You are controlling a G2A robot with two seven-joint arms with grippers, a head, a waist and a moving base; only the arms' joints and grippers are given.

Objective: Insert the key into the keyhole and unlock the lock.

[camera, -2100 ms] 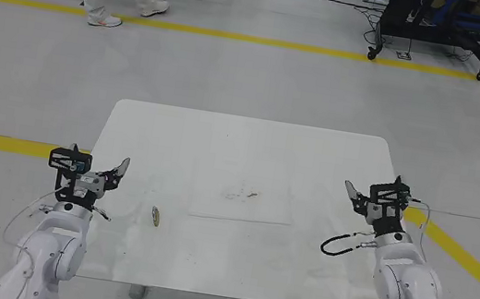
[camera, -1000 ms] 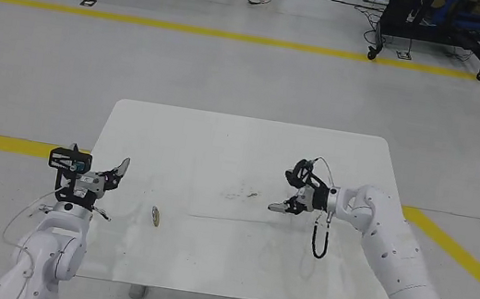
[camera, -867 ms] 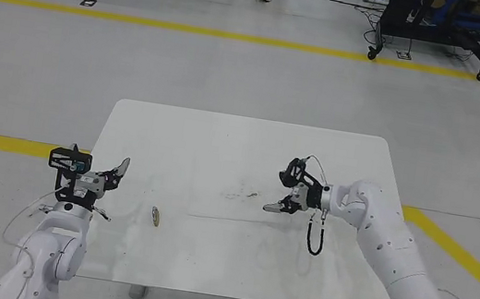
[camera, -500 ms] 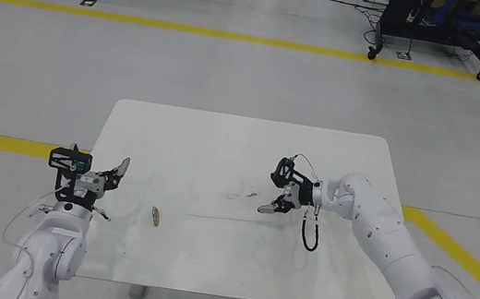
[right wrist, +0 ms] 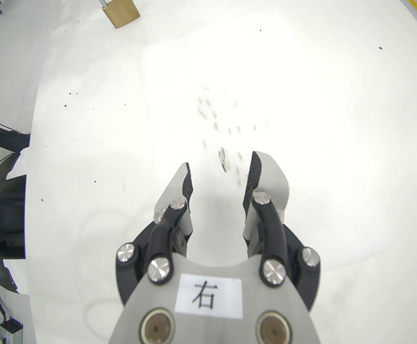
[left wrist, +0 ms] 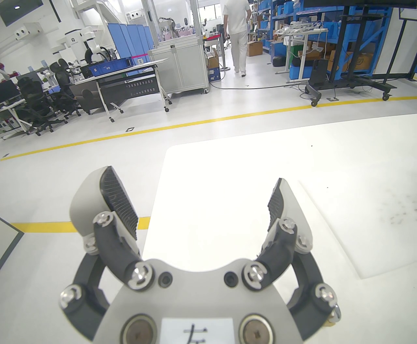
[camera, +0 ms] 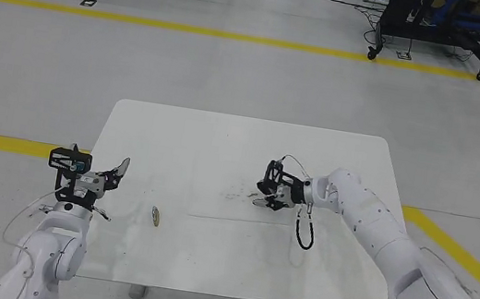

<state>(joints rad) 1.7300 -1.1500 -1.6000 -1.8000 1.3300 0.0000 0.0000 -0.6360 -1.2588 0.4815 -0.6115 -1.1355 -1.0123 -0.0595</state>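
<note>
A small silver key (right wrist: 223,158) lies flat on the white table (camera: 222,147), among dark scuff marks. My right gripper (right wrist: 221,163) is open and low over the table near its middle (camera: 263,197), one finger on each side of the key without touching it. The brass padlock (camera: 155,216) lies towards the front left of the table, and its body (right wrist: 120,13) is well ahead of the right gripper. My left gripper (camera: 108,176) hovers open at the table's left edge, behind the padlock, with nothing between its fingers (left wrist: 117,198).
A thin white mat (camera: 239,217) covers the middle of the table. A black cable (camera: 302,233) loops down from my right wrist onto the table. The table's left edge (left wrist: 156,202) runs under my left gripper. Yellow floor lines pass behind and beside the table.
My right arm has swung in from the table's right edge to the middle and come down around the key. The left arm has stayed where it was.
</note>
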